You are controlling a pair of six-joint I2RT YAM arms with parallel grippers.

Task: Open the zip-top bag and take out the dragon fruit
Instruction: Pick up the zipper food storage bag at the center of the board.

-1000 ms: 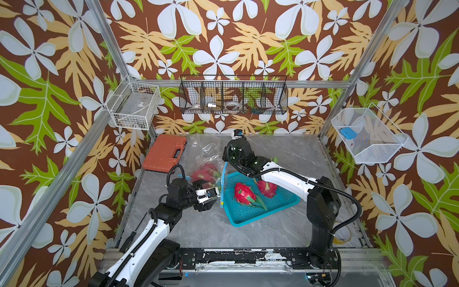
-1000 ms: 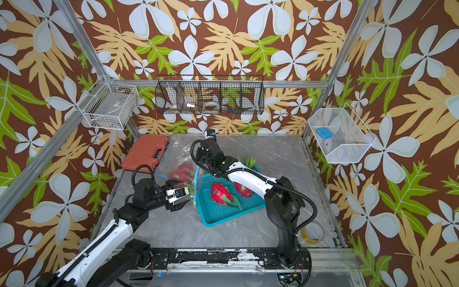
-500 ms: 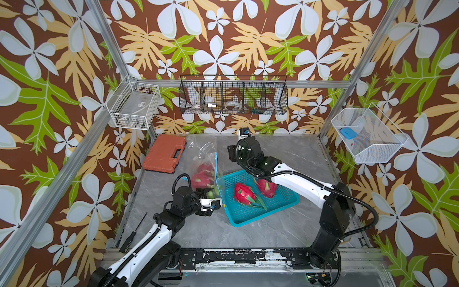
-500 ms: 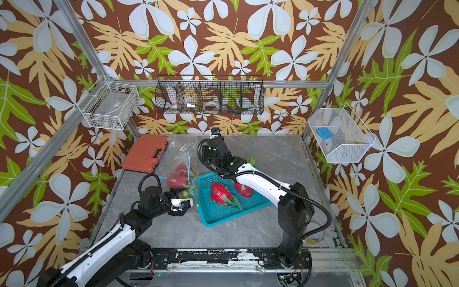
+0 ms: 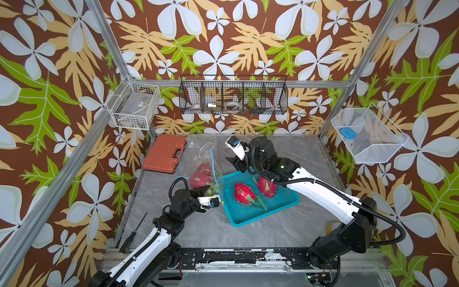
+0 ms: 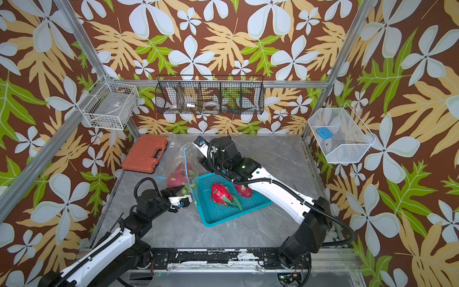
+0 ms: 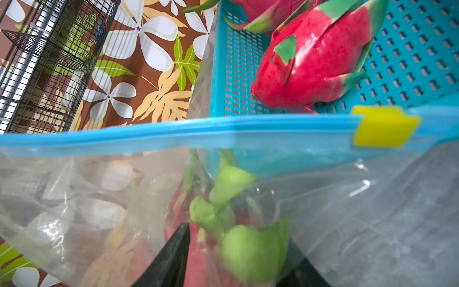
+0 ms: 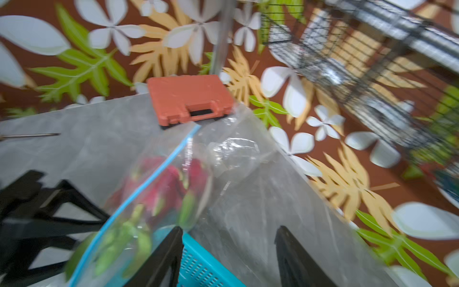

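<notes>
Left fingers (image 5: 203, 191): they are standing half apart, one on each side of the green frond end of a magenta-pink oval dragon fruit (image 7: 238, 248). Through the blur I cannot tell whether they are gripping it yet.
Right fingers (image 5: 236, 165): they are spread wide and holding nothing, hovering above the far corner of the teal perforated plastic basket (image 5: 250, 212).
Fruit: two are lying in the clear zip-top bag with the blue zip strip (image 7: 87, 198), at and just beyond my left fingertips. Two are resting in the basket below my right wrist.
Risk, weak hold: I am reaching only the soft fronds. I judge they may bend or slip, dropping the heavy fruit back.
Risk, film: I cannot tell whether plastic is lying between my left fingers and the fruit. If it is, I am pulling bag and fruit together.
Risk, loose bag: nothing is pinning the bag, so a pull towards me may be dragging it across the grey marbled counter (image 5: 223, 236), with the second fruit rolling along.
Risk, snag: the zip strip and its yellow slider (image 7: 385, 126) are running right across my left fingers' way out. Scales may catch there.
Risk, basket: its wall is sitting just past the strip, so a swing could be knocking it.
</notes>
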